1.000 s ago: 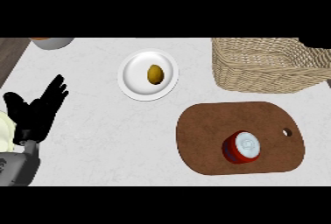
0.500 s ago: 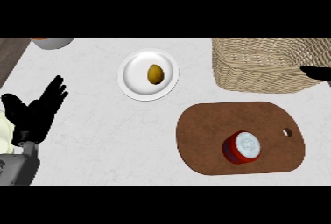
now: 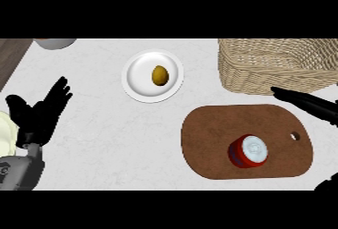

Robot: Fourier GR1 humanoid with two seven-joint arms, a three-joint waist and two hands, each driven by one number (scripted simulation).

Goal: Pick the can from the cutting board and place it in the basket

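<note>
A red can [image 3: 248,151] with a pale lid stands upright on the brown cutting board [image 3: 211,134] at the lower right. The woven basket [image 3: 280,65] sits at the upper right, just beyond the board. My right hand [image 3: 307,103] enters from the right edge, its straight fingers lying over the board's far right corner below the basket's front wall, apart from the can. A dark part of that arm shows at the lower right corner. My left hand [image 3: 40,116] rests open at the left edge, fingers up.
A white plate [image 3: 153,76] holding a small brown oval item [image 3: 159,75] lies left of the basket. A grey bowl [image 3: 54,43] peeks in at the upper left, beside a dark strip of counter edge [image 3: 12,58].
My right hand has come further in from the right edge, toward the cutting board. The left hand has shifted slightly. The can has not moved.
</note>
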